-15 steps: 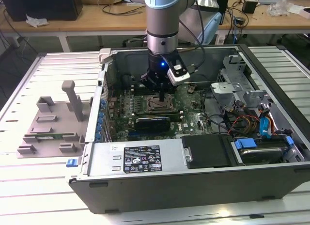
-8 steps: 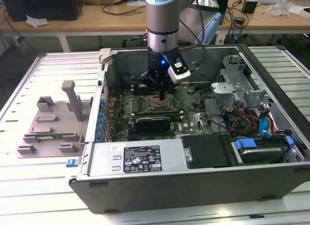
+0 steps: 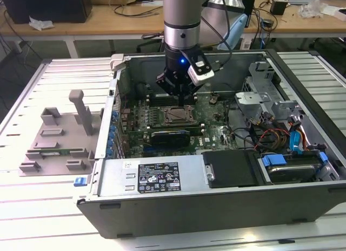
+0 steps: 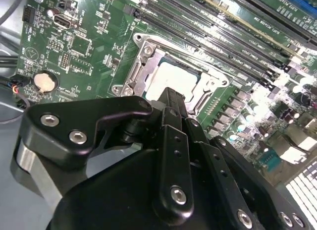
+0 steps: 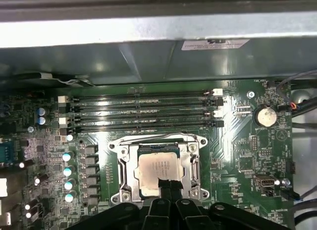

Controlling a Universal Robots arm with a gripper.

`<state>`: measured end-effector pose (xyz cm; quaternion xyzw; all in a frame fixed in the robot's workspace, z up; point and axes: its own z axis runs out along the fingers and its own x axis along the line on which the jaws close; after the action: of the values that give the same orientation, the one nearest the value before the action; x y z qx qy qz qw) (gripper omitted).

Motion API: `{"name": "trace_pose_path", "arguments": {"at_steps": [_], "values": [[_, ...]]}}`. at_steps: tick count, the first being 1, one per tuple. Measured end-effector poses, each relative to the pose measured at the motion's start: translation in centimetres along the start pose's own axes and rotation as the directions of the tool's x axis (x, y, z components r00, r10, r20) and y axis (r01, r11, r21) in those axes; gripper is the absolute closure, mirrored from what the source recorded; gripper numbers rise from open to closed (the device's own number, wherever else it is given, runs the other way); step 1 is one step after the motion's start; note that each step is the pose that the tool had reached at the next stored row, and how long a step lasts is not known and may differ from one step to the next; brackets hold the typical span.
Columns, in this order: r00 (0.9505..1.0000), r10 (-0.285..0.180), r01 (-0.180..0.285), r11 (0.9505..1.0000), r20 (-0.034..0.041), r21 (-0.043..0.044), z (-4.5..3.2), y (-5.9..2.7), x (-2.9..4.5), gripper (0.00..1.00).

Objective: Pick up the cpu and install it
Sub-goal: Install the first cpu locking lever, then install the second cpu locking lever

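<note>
Here my tool (image 3: 177, 99) hangs inside the open computer case (image 3: 216, 205) on the worktop (image 3: 32, 207), right above the socket (image 5: 159, 165). The cpu (image 5: 157, 171) lies flat in that socket. My tool's fingers (image 5: 167, 186) look closed together, holding nothing.

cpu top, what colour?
Dull silver, smudged, on the cpu seated in its socket; clearest in the first wrist view.

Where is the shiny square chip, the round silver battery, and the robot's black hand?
Dull silver square cpu (image 5: 157, 168), first wrist view, on its metal top.
Round silver coin battery (image 5: 266, 116), first wrist view, on its flat face.
Black robot hand (image 3: 175, 90), exterior view, between its fingertips above the socket.
</note>
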<state>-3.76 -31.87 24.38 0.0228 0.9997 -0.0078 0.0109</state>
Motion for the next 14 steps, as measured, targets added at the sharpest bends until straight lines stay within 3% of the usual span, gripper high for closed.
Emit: {"name": "trace_pose_path", "arguments": {"at_steps": [14], "values": [[0.9999,-0.012,0.012,0.9999,0.0002,0.0003,-0.01,0.0,0.01,0.89]]}}
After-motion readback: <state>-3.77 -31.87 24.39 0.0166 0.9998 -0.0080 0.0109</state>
